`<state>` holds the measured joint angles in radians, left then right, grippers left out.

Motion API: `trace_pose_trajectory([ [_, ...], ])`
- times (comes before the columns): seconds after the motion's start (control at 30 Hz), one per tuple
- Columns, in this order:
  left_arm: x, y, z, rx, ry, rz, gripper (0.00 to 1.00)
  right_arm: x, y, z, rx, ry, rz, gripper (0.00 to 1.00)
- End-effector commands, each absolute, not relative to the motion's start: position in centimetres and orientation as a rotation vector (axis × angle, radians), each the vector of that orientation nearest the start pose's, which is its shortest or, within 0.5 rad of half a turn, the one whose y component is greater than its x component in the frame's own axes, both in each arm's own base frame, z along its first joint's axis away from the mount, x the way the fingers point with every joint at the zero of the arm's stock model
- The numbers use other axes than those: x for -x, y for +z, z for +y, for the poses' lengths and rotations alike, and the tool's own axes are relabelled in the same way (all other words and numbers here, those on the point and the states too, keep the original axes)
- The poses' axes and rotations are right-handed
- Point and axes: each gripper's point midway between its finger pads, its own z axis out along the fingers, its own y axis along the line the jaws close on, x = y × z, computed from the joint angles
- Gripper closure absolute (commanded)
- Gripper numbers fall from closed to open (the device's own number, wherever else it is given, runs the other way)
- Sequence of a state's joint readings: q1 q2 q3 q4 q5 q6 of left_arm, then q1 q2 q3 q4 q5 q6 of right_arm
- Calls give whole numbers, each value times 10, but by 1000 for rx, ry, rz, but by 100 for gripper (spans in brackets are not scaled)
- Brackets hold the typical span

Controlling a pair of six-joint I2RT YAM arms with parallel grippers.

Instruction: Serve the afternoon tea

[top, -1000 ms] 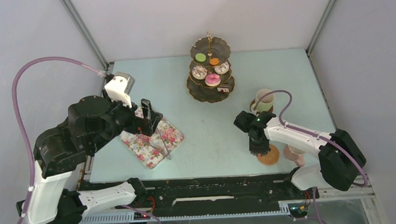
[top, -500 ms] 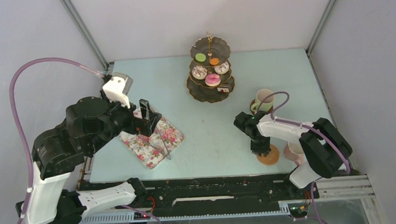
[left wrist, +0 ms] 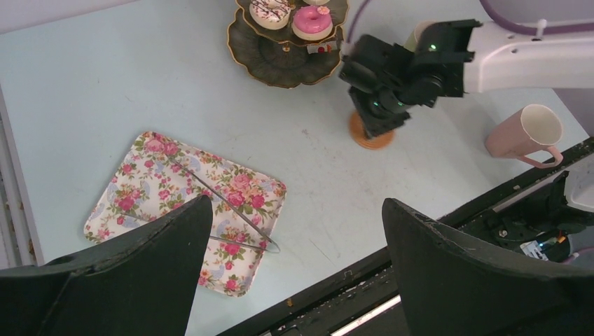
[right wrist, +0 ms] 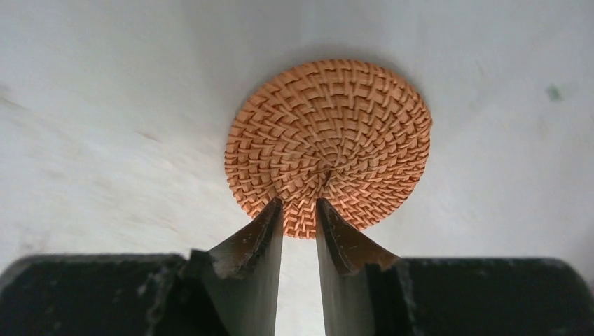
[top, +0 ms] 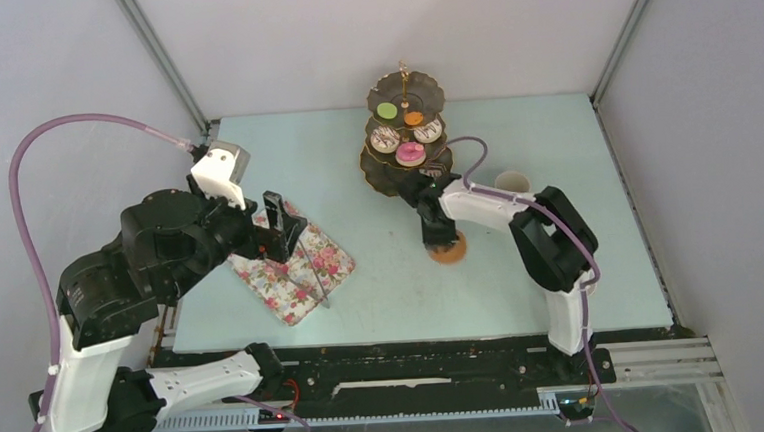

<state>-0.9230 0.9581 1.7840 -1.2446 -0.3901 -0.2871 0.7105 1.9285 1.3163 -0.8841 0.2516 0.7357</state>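
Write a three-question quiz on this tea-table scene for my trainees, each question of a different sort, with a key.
1. True or false: the tongs lie on the flowered cloth.
2. What lies at the fingertips of the right hand? A, a spoon. B, a coaster. C, a teapot.
3. Which hand stands wide open with nothing in it?

Key
1. True.
2. B.
3. The left hand.
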Motion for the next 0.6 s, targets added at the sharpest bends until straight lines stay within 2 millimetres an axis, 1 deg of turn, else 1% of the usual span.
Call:
trace_pose_trajectory([
  [0.0,-163,419,-117,-373,-383,1933,2,-332,27,250,-38,9,2787,73],
  [0.07,-163,419,-117,-375,-380,1935,2,-343,29,250,-43,-1,2793,73],
  [0.13,-163,419,-117,-374,-378,1935,2,-348,33,249,-37,-8,2789,73],
  [0.27,-164,419,-117,-373,-373,1936,2,-344,38,237,-37,-48,2793,73],
  [0.33,-165,418,-119,-374,-375,1938,2,-341,42,233,-37,-33,2795,73],
  [0.47,-165,418,-124,-384,-392,1940,2,-341,62,244,28,56,2743,71],
  [0.53,-165,416,-126,-388,-399,1943,2,-341,66,249,33,94,2729,71],
  [0.57,-165,416,-126,-388,-402,1943,2,-341,64,250,22,108,2730,71],
])
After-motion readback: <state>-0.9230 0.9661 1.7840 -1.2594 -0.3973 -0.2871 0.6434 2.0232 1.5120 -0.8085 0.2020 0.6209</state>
